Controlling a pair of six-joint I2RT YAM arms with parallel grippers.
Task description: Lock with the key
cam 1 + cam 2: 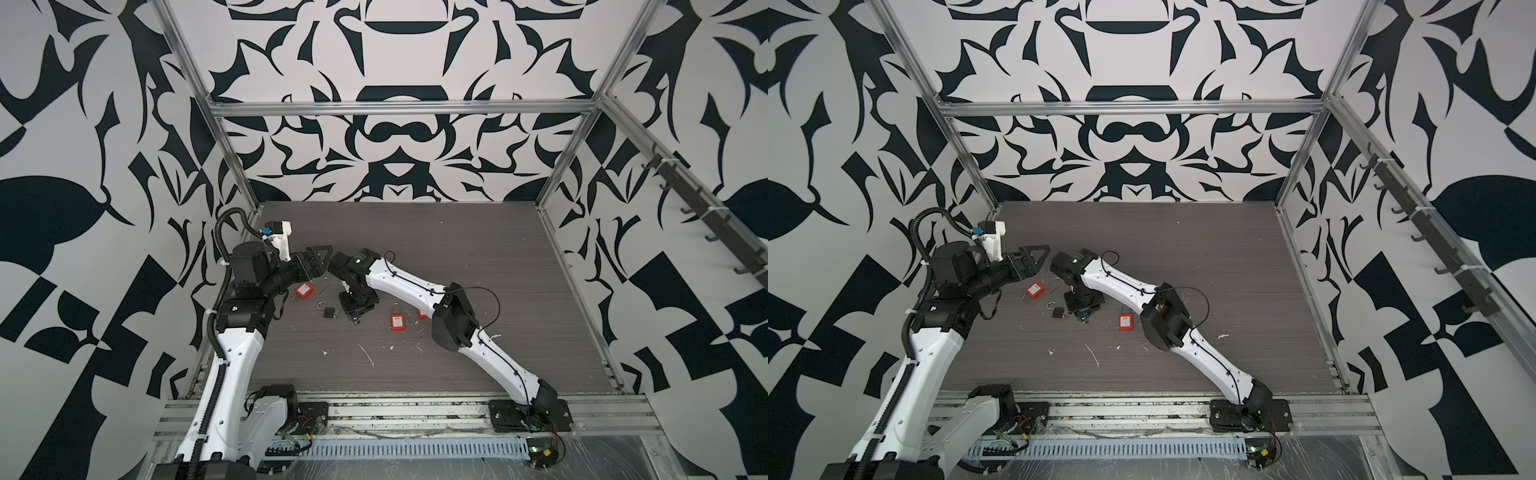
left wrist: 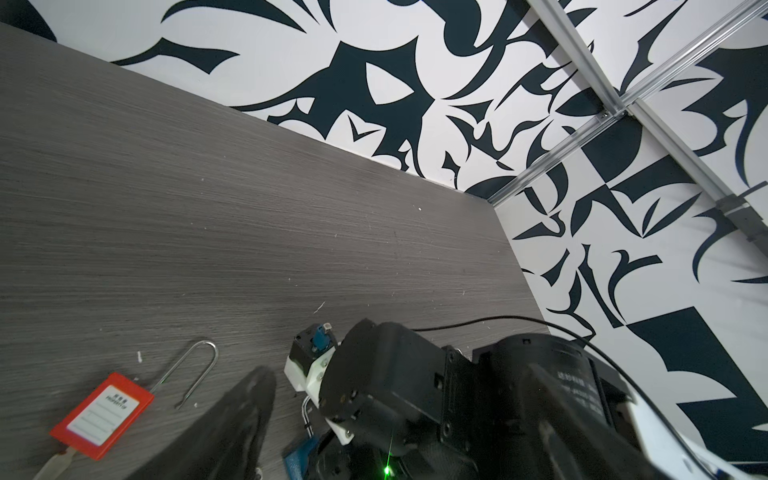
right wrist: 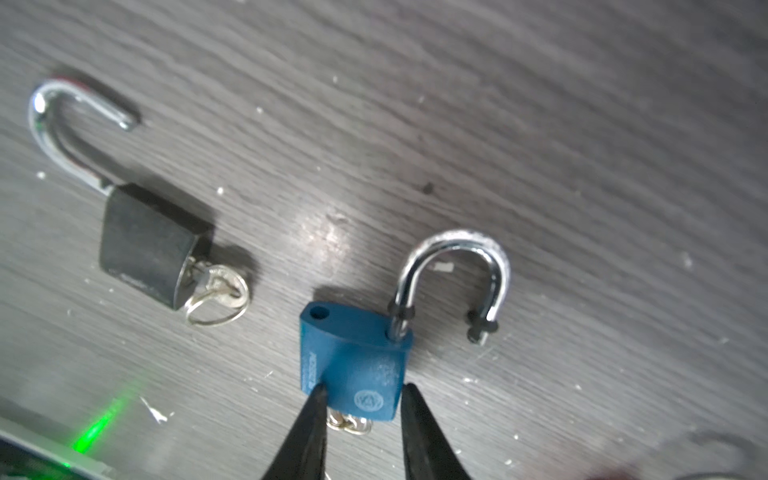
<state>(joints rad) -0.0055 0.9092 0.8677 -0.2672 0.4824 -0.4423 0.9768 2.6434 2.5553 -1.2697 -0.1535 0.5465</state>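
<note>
A blue padlock [image 3: 353,365] lies flat on the table with its steel shackle [image 3: 453,270] swung open and a key [image 3: 347,424] in its base. My right gripper [image 3: 361,392] points straight down and is opening at the base of the blue body. In both top views that gripper [image 1: 355,309] [image 1: 1081,307] hides most of the lock. My left gripper [image 1: 325,262] [image 2: 399,374] hovers open just left of the right wrist, holding nothing.
A black padlock [image 3: 145,241] [image 1: 329,312] with an open shackle and its key [image 3: 216,291] lies beside the blue one. A red padlock [image 1: 304,290] [image 2: 104,409] with a long open shackle lies under the left gripper. Another red padlock [image 1: 397,322] lies to the right.
</note>
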